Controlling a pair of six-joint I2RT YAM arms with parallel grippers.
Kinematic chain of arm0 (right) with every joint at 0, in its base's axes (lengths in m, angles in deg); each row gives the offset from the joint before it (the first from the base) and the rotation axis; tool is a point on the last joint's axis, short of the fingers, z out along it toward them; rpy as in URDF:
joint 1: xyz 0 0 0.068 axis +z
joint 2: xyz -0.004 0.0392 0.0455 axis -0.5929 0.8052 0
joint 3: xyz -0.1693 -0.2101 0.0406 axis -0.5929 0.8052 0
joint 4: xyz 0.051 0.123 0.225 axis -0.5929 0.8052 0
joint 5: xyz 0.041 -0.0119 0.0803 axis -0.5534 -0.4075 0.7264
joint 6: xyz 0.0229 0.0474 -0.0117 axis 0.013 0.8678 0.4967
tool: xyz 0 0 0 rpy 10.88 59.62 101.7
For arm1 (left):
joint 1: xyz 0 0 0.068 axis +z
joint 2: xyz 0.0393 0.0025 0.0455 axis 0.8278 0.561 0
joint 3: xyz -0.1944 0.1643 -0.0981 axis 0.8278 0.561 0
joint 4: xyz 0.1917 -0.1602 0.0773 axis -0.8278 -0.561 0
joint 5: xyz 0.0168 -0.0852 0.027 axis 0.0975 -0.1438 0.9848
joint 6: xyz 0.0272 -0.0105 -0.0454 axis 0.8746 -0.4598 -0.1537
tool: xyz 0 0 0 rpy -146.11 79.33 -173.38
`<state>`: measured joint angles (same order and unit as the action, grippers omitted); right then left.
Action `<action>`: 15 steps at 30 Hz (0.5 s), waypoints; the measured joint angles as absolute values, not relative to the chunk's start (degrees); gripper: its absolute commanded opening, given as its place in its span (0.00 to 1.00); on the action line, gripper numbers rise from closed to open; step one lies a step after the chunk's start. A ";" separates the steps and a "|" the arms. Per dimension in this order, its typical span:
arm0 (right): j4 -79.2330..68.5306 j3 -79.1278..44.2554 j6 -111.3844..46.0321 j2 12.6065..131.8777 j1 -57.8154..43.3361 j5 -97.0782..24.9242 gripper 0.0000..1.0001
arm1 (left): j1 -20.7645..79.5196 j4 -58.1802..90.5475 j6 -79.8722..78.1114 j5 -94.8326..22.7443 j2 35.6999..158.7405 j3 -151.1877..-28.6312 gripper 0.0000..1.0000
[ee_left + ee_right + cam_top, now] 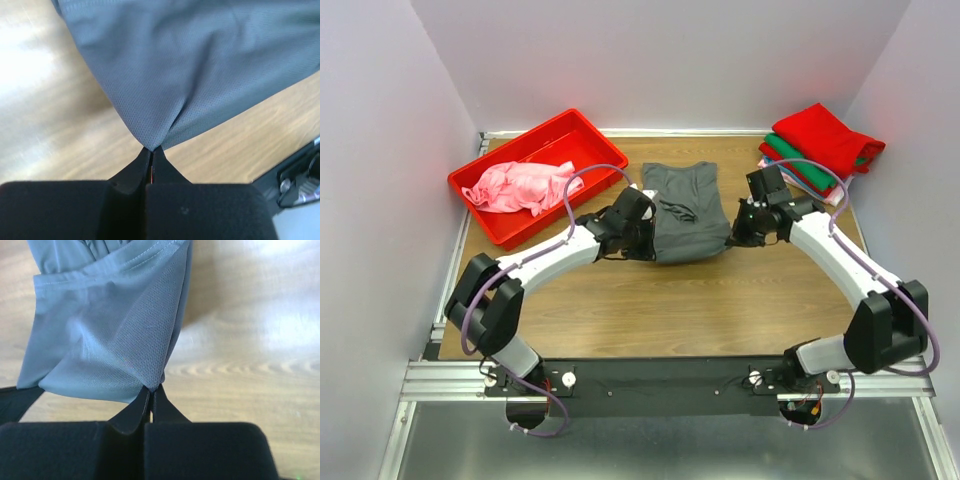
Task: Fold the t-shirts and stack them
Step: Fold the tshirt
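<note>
a red plastic bin (pixel 516 146) sits on the far left part of a brown wooden table (pixel 720 300), turned at a slant to the table's edges. pale walls (pixel 670 50) close the table in at the back and on both sides, with a white strip (pixel 700 132) along the far edge. a silver metal rail (pixel 440 380) runs along the near edge, and a dull grey metal sheet (pixel 670 450) lies below it.

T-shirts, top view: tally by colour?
Dark grey mesh t-shirt, spread out mid-table: 1
Pink crumpled t-shirt, in the red plastic bin: 1
Red folded t-shirts, top of the stack plus a lower layer, judged from edges: 2
Green folded t-shirt, in the stack: 1
Pale pink folded t-shirt, only its edge shows at the bottom: 1
Total: 6
</note>
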<state>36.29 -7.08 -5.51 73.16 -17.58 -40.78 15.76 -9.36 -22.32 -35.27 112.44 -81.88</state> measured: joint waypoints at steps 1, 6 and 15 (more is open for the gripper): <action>37.25 -6.09 -5.47 71.87 -17.58 -40.45 0.02 | 15.37 -9.84 -22.58 -35.31 112.14 -81.53 0.00; 41.12 -4.35 -5.38 66.21 -17.58 -39.95 0.02 | 13.62 -12.14 -24.50 -36.17 107.33 -81.25 0.00; 49.73 -4.43 -5.03 56.85 -17.58 -39.99 0.02 | 9.35 -15.00 -27.54 -38.53 99.68 -80.48 0.00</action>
